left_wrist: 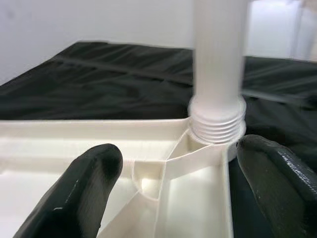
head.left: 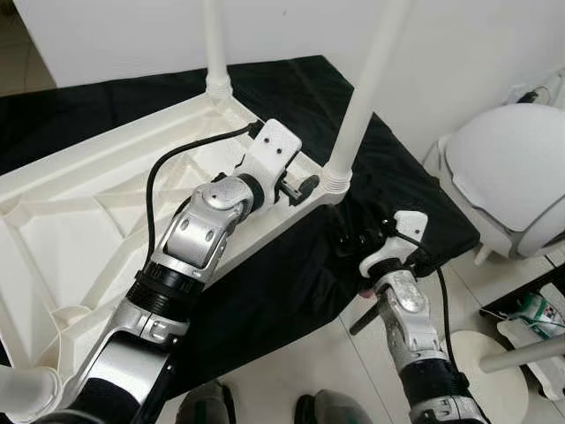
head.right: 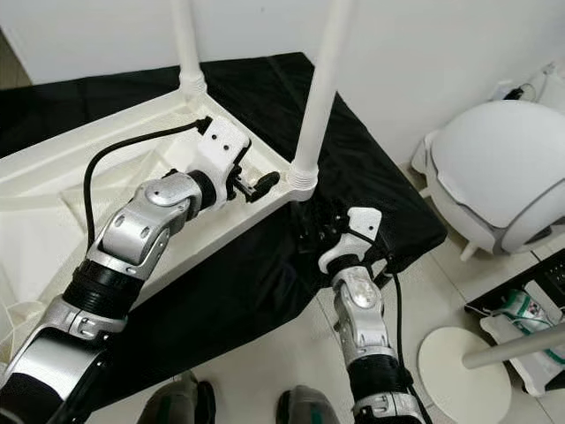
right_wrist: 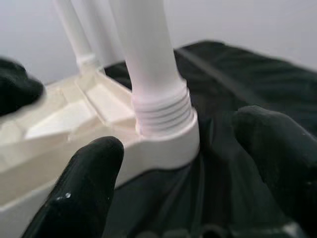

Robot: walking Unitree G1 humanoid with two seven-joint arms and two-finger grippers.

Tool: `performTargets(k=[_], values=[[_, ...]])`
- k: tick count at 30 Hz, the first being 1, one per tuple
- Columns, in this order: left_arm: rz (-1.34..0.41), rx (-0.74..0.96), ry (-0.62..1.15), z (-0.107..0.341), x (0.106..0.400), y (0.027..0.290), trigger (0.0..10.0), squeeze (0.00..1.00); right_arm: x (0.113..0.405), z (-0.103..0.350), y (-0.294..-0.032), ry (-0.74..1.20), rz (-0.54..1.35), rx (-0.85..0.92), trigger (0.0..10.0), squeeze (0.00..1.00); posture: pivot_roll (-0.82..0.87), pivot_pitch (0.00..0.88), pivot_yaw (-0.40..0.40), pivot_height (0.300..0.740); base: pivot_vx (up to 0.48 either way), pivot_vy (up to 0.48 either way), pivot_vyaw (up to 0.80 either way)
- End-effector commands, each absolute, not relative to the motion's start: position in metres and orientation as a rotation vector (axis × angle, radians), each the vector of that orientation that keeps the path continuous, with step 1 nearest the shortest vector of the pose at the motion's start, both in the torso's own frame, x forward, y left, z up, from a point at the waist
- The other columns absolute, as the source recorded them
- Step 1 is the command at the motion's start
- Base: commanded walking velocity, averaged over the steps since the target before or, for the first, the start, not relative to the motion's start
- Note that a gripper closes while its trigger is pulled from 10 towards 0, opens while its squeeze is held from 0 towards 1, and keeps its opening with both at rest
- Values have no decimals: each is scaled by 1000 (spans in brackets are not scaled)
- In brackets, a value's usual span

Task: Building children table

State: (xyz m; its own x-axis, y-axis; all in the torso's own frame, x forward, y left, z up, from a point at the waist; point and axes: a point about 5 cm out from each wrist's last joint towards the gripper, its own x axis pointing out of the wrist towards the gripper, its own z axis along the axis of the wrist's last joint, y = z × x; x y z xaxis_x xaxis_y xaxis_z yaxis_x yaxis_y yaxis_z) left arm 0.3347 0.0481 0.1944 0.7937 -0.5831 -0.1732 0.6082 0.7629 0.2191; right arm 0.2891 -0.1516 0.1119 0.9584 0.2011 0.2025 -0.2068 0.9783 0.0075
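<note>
At frame centre the upright table leg (head.left: 357,106) rises just beyond the left claw (head.left: 300,188), open and empty, while the right claw (head.right: 331,231), also open and empty, waits lower right.

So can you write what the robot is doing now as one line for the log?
step: fitting leg | left hand: open, by the leg | right hand: open, near it | table: upside down on black cloth
</note>
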Motion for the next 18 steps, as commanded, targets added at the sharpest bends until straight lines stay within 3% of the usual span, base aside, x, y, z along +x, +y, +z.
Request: performTargets(k=[1, 9, 18], values=[[-630, 295, 112, 191, 338, 46, 10000, 0, 283, 110, -154, -190, 214, 34, 10000, 0, -98, 45, -1, 740, 0, 0, 0], [-654, 336, 213, 168, 346, 34, 10000, 0, 256, 106, -182, -155, 117, 13, 10000, 0, -140, 57, 38, 740, 0, 0, 0], [-547, 361, 334, 147, 354, 38, 10000, 0, 262, 119, -174, -179, 120, 25, 10000, 0, -139, 59, 41, 740, 0, 0, 0]])
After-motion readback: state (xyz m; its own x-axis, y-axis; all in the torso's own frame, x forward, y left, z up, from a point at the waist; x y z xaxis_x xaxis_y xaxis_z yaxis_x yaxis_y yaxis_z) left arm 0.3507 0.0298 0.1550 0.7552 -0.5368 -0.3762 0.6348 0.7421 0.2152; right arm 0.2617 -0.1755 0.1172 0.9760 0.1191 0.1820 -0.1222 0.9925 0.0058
